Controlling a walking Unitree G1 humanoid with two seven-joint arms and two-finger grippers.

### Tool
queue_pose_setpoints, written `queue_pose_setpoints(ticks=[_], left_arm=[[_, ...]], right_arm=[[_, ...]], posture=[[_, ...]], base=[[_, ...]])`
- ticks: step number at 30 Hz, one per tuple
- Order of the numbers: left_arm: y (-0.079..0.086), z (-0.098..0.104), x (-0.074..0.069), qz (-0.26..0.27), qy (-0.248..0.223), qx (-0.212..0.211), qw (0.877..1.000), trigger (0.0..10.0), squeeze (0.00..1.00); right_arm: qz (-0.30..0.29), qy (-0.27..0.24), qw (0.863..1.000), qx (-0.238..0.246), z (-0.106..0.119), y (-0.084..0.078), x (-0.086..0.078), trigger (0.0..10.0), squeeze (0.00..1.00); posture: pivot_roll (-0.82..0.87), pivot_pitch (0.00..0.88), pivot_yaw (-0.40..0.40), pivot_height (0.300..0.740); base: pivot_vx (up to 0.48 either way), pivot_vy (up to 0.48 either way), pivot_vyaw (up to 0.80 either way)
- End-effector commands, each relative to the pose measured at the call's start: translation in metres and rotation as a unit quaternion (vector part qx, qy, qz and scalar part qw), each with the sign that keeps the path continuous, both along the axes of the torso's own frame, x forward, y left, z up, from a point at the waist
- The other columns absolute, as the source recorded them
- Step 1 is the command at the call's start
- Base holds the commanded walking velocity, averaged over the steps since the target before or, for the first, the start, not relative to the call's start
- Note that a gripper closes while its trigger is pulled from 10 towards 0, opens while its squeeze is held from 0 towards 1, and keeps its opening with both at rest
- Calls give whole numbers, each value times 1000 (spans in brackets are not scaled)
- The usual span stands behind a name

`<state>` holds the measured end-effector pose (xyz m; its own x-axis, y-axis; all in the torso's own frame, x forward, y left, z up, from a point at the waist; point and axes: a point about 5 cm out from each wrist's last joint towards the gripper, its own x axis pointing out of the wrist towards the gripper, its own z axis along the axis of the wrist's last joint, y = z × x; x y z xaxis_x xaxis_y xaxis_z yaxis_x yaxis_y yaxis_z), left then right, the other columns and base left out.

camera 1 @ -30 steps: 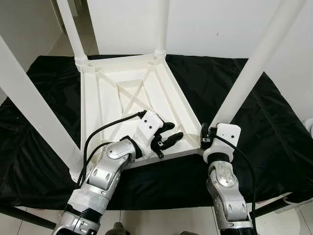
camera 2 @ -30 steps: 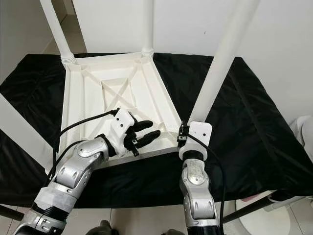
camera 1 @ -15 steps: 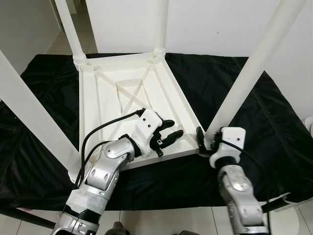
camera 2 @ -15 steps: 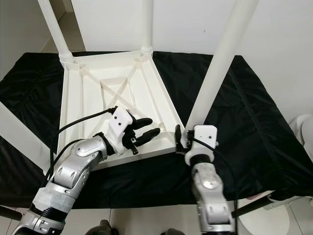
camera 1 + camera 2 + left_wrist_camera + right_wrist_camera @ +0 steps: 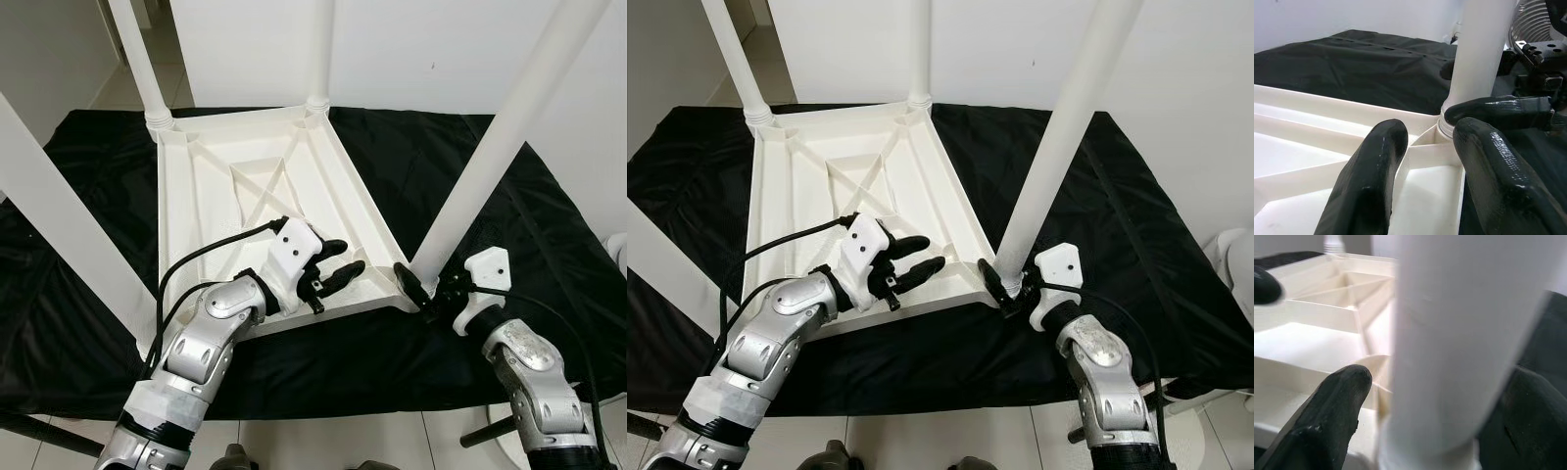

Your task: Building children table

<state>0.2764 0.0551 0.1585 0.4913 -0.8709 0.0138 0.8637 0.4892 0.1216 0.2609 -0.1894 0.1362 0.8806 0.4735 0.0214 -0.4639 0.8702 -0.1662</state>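
Upturned white children table (image 5: 265, 211) lies mid-frame on the black-draped tabletop (image 5: 549, 245); right claw (image 5: 1007, 291) straddles the lower-right leg (image 5: 490, 157) base loosely, left claw (image 5: 338, 266) spread nearby — an unseated leg could tip.

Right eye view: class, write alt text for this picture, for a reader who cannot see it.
A robot's right gripper has its fingers around the foot of a white table leg at the near corner of an upturned white table on black cloth. Its left gripper hovers open above the table's ribbed underside.
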Motion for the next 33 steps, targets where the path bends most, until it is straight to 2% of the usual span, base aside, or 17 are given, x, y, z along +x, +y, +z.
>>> queue_pose_setpoints(ticks=[1,2,3,4,5,10,15,16,17,21,22,23,24,29,33], left_arm=[[-4,2,-8,-65,-5,8,998,10000,0],[-5,3,-9,-68,-7,9,998,10000,0],[-5,3,-9,-68,-7,9,998,10000,0],[-6,3,-9,-70,-9,9,997,10000,0],[-7,4,-10,-70,-13,9,997,10000,0],[-9,4,-11,-69,-15,8,997,10000,0],[-10,3,-14,-68,-11,3,998,10000,0],[-11,3,-15,-68,-10,2,998,10000,0],[-12,3,-15,-68,-9,1,998,10000,0],[-13,3,-16,-68,-7,-1,998,10000,0],[-13,3,-16,-67,-8,0,998,10000,0],[-13,3,-16,-67,-8,0,998,10000,0],[-13,3,-16,-66,-9,1,998,10000,0],[-12,3,-15,-63,-9,0,998,10000,0],[-12,4,-14,-63,-9,0,998,10000,0]], right_arm=[[18,6,1000,-8,0,-3,5,7255,0],[29,9,999,-15,0,-3,9,4784,0],[29,9,999,-15,0,-3,9,4784,0],[39,9,999,-25,-1,-4,14,3569,0],[45,13,998,-32,-2,-5,17,0,0],[51,20,998,-36,-6,-6,21,0,0],[66,34,997,-25,-13,-5,14,0,0],[60,36,997,-18,-14,-4,11,1686,0],[54,38,998,-11,-14,-3,10,10000,0],[25,34,999,6,-13,1,9,10000,0],[-19,26,999,6,-11,2,12,10000,0],[-19,26,999,6,-11,2,12,10000,0],[-59,30,998,9,-12,3,14,10000,0],[-124,31,991,28,-11,24,9,10000,0],[-167,39,984,48,-13,34,7,10000,0]], posture=[[-5,0,0,740],[-1,0,-1,740],[-1,0,-1,740],[3,0,-5,740],[4,0,-7,740],[0,0,-11,740],[-4,0,-22,740],[-7,0,-22,740],[-7,0,-23,740],[-8,0,-23,740],[-7,0,-25,740],[-7,0,-25,740],[-5,0,-26,740],[-5,0,-28,740],[-4,0,-30,740]], base=[[0,0,0],[0,0,0],[0,0,0],[0,0,0],[0,0,0],[0,0,0],[0,0,0],[0,0,0],[0,0,0],[0,0,0],[0,0,0],[0,0,0],[0,0,0],[0,0,0],[0,0,0]])
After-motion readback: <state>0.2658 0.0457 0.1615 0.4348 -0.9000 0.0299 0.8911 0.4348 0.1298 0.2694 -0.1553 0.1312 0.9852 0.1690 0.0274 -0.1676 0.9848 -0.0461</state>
